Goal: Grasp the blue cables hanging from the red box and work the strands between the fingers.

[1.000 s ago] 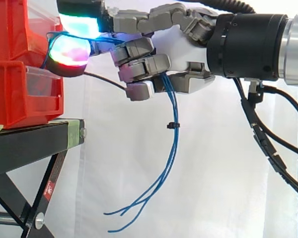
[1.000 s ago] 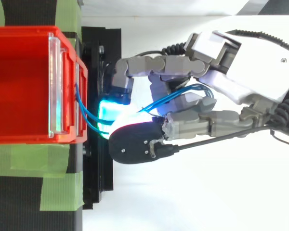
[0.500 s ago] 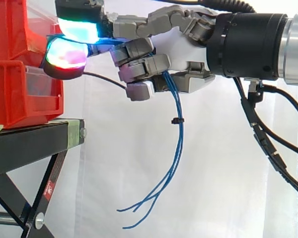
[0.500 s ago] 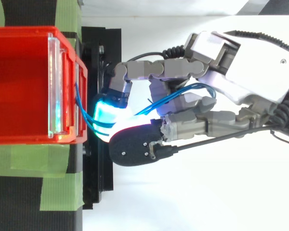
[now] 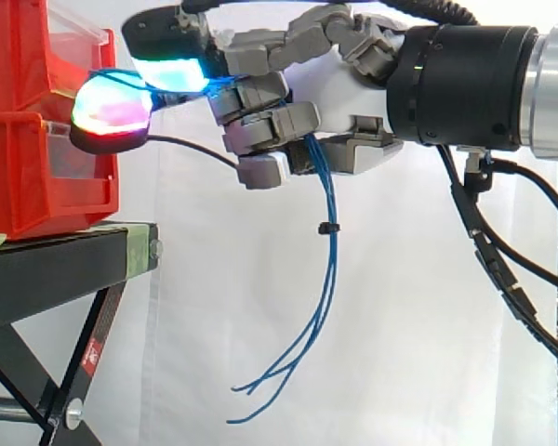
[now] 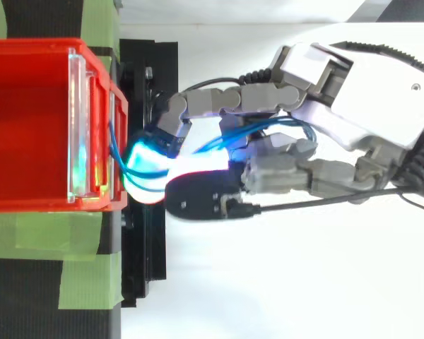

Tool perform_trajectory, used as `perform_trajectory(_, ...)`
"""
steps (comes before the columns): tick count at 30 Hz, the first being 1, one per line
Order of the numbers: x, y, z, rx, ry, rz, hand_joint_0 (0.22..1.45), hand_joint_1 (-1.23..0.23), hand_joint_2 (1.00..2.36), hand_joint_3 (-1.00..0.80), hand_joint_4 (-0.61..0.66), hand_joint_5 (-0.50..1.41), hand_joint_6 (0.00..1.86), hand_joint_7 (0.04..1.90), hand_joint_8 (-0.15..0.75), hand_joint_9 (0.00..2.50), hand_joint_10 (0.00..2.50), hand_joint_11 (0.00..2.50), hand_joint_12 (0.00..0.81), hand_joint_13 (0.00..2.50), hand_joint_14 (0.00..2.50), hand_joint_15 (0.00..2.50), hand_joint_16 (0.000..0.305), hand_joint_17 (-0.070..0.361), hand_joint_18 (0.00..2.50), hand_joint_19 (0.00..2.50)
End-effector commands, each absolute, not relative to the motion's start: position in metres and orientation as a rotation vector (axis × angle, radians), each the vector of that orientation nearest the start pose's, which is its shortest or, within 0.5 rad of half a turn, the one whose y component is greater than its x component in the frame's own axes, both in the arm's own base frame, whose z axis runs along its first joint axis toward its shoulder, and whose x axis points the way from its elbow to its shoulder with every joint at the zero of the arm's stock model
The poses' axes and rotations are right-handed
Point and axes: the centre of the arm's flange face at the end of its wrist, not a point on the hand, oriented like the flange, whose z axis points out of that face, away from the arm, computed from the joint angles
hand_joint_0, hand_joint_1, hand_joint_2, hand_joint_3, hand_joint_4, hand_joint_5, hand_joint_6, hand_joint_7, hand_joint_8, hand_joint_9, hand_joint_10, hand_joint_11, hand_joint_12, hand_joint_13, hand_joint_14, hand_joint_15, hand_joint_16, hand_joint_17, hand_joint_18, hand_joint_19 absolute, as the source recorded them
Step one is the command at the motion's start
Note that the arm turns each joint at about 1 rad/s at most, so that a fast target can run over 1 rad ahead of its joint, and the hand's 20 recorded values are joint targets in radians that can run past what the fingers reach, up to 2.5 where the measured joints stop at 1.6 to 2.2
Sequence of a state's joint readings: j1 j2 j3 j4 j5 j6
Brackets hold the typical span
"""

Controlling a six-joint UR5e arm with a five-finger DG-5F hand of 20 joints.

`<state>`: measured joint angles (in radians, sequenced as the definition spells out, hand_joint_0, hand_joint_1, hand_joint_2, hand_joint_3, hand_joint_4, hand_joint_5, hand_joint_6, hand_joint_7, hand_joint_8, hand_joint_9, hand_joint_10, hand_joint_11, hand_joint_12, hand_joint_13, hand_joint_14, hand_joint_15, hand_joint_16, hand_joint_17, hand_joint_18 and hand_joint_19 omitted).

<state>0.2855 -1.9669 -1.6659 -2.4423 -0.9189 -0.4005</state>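
2 red bins [image 5: 19, 177] sit stacked at the right edge of the black stand [image 5: 56, 269], whose top carries strips of green tape [image 6: 85, 272]. The hand [image 5: 339, 102] reaches in from the right, fingers curled round the blue cables [image 5: 331, 269]. Its glowing pads [image 5: 112, 110] pinch the strands right at the bins' front, perhaps touching it. Below the palm the loose ends, bound by a small black tie [image 5: 327, 228], hang free before the white curtain [image 5: 400, 325], well clear of the stand.
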Motion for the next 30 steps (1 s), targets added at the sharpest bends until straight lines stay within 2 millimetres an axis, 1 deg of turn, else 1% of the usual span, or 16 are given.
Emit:
perform_trajectory(1, 0.6379, -0.0148, 0.2875, 1.078, 0.972, 0.760, 0.72, -0.60, 1.60, -0.21, 0.25, 0.52, 0.01, 0.82, 0.376, 0.67, 2.50, 2.46, 0.418, 1.00, 2.50, 1.32, 0.045, 0.102, 1.37, 1.28)
perform_trajectory(2, 0.6377, -0.0148, 0.2885, 1.078, 0.970, 0.761, 0.84, -0.69, 1.41, -0.09, 0.23, 0.52, 0.01, 0.84, 0.376, 0.67, 2.50, 2.46, 0.418, 1.00, 2.50, 1.32, 0.045, 0.102, 1.37, 1.28)
perform_trajectory(3, 0.6377, -0.0158, 0.2885, 1.078, 0.969, 0.759, 1.13, -0.77, 1.00, 0.06, 0.20, 0.56, 0.02, 0.93, 0.376, 0.67, 2.50, 2.46, 0.418, 1.00, 2.50, 1.32, 0.045, 0.102, 1.37, 1.28)
perform_trajectory(6, 0.6376, -0.0149, 0.2883, 1.077, 0.972, 0.758, 1.28, -0.78, 1.01, -0.09, 0.10, 0.69, 0.02, 1.16, 0.376, 0.67, 2.50, 2.46, 0.418, 1.00, 2.50, 1.32, 0.045, 0.102, 1.37, 1.28)
perform_trajectory(8, 0.6377, -0.0148, 0.2885, 1.076, 0.972, 0.758, 1.30, -0.79, 1.01, -0.14, 0.07, 0.71, 0.02, 1.22, 0.376, 0.67, 2.50, 2.46, 0.418, 1.00, 2.50, 1.32, 0.045, 0.102, 1.37, 1.28)
perform_trajectory(11, 0.6376, -0.0149, 0.2883, 1.077, 0.972, 0.758, 1.21, -0.80, 1.02, -0.25, 0.08, 0.66, 0.02, 1.22, 0.376, 0.67, 2.50, 2.46, 0.418, 1.00, 2.50, 1.32, 0.045, 0.102, 1.37, 1.28)
perform_trajectory(15, 0.6373, -0.0159, 0.2880, 1.079, 0.973, 0.756, 1.11, -0.82, 1.02, -0.30, 0.06, 0.46, 0.03, 1.51, 0.376, 0.67, 2.50, 2.46, 0.418, 1.00, 2.50, 1.32, 0.045, 0.102, 1.37, 1.28)
perform_trajectory(16, 0.6370, -0.0160, 0.2877, 1.080, 0.976, 0.755, 1.10, -0.81, 1.02, -0.36, 0.04, 0.21, 0.64, 1.19, 0.376, 0.67, 2.50, 2.46, 0.418, 1.00, 2.50, 1.32, 0.045, 0.102, 1.37, 1.28)
perform_trajectory(18, 0.6370, -0.0160, 0.2877, 1.081, 0.975, 0.756, 1.10, -0.82, 1.01, -0.51, 0.05, 0.03, 0.99, 1.08, 0.376, 0.67, 2.50, 2.46, 0.418, 1.00, 2.50, 1.32, 0.045, 0.102, 1.37, 1.28)
perform_trajectory(20, 0.6369, -0.0160, 0.2876, 1.081, 0.977, 0.755, 1.09, -0.84, 1.01, -0.73, 0.05, -0.01, 1.06, 1.12, 0.376, 0.67, 2.50, 2.46, 0.418, 1.00, 2.50, 1.32, 0.045, 0.102, 1.37, 1.28)
perform_trajectory(21, 0.6369, -0.0160, 0.2876, 1.081, 0.977, 0.755, 1.11, -0.84, 1.00, -0.95, 0.07, -0.03, 1.13, 1.09, 0.376, 0.67, 2.50, 2.46, 0.418, 1.00, 2.50, 1.32, 0.045, 0.102, 1.37, 1.28)
perform_trajectory(22, 0.6369, -0.0160, 0.2876, 1.081, 0.977, 0.755, 1.12, -0.84, 1.00, -1.00, 0.08, -0.07, 1.30, 1.02, 0.376, 0.67, 2.50, 2.46, 0.418, 1.00, 2.50, 1.32, 0.045, 0.102, 1.37, 1.28)
perform_trajectory(24, 0.6368, -0.0170, 0.2874, 1.084, 0.976, 0.755, 1.21, -0.84, 1.00, -0.91, 0.00, -0.06, 1.35, 1.07, 0.376, 0.67, 2.50, 2.46, 0.418, 1.00, 2.50, 1.32, 0.045, 0.102, 1.37, 1.28)
perform_trajectory(25, 0.6364, -0.0181, 0.2870, 1.086, 0.978, 0.752, 1.30, -0.80, 1.01, -0.61, 0.01, 0.15, 1.10, 1.23, 0.376, 0.67, 2.50, 2.46, 0.418, 1.00, 2.50, 1.32, 0.045, 0.102, 1.37, 1.28)
perform_trajectory(29, 0.6353, -0.0204, 0.2858, 1.098, 0.981, 0.753, 1.32, -0.71, 1.02, -0.35, 0.10, 0.55, 0.45, 1.45, 0.376, 0.67, 2.50, 2.46, 0.418, 1.00, 2.50, 1.32, 0.045, 0.102, 1.37, 1.28)
perform_trajectory(30, 0.6351, -0.0214, 0.2855, 1.101, 0.981, 0.753, 1.29, -0.69, 1.02, -0.33, 0.14, 0.65, 0.09, 1.57, 0.376, 0.67, 2.50, 2.46, 0.418, 1.00, 2.50, 1.32, 0.045, 0.102, 1.37, 1.28)
